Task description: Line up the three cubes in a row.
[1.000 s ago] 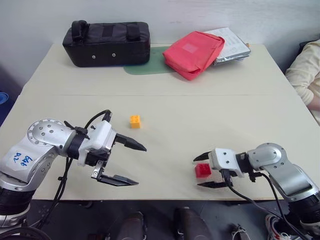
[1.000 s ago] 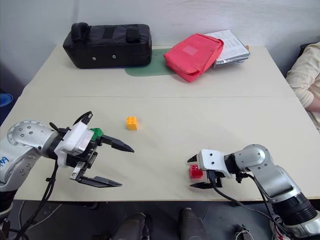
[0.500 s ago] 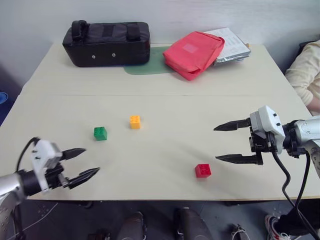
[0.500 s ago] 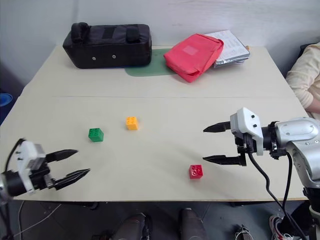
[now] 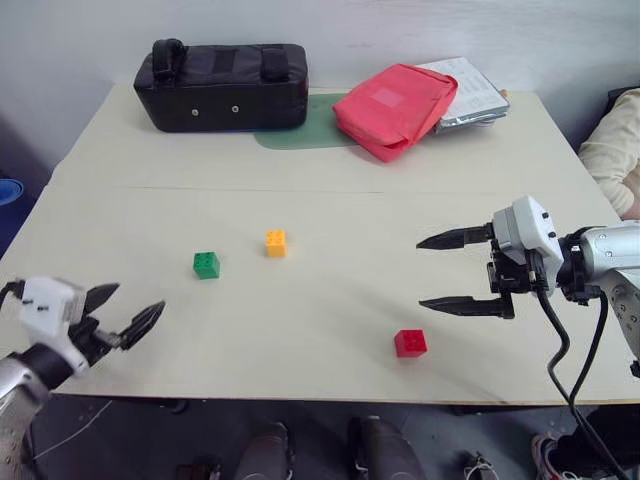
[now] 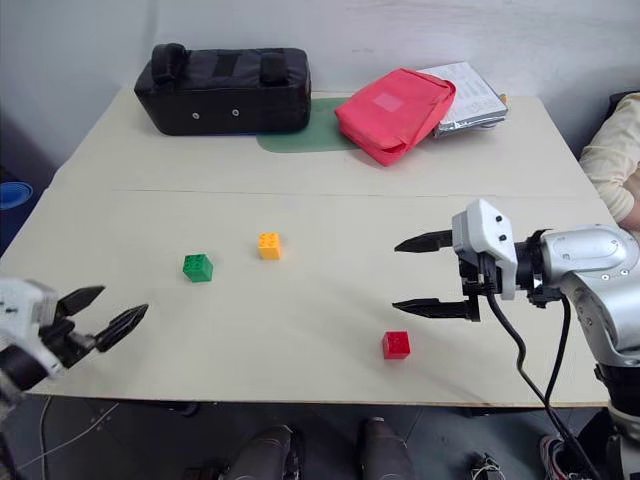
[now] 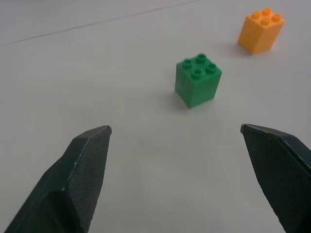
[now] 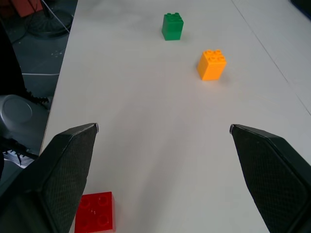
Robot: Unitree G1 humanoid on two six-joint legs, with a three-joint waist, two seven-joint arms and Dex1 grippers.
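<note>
Three small studded cubes lie apart on the cream table (image 5: 330, 160). The green cube (image 5: 206, 264) sits left of centre, the orange-yellow cube (image 5: 275, 242) just right of it and a little farther back, and the red cube (image 5: 410, 342) near the front edge to the right. My left gripper (image 5: 125, 314) hovers open at the table's front left corner, pointing toward the green cube (image 7: 198, 79), with nothing between its fingers. My right gripper (image 5: 432, 271) hangs open above the table, up and to the right of the red cube (image 8: 95, 212), pointing left and empty.
A black bag (image 5: 224, 85) lies at the back left of the table, a green mat (image 5: 292, 135) beside it, and a red pouch (image 5: 393, 108) rests on papers (image 5: 468, 90) at the back right. A person's sleeve (image 5: 612, 150) shows at the right edge.
My left gripper drew back from the green cube to the front left corner. My right gripper rose off the red cube, which stays on the table.
</note>
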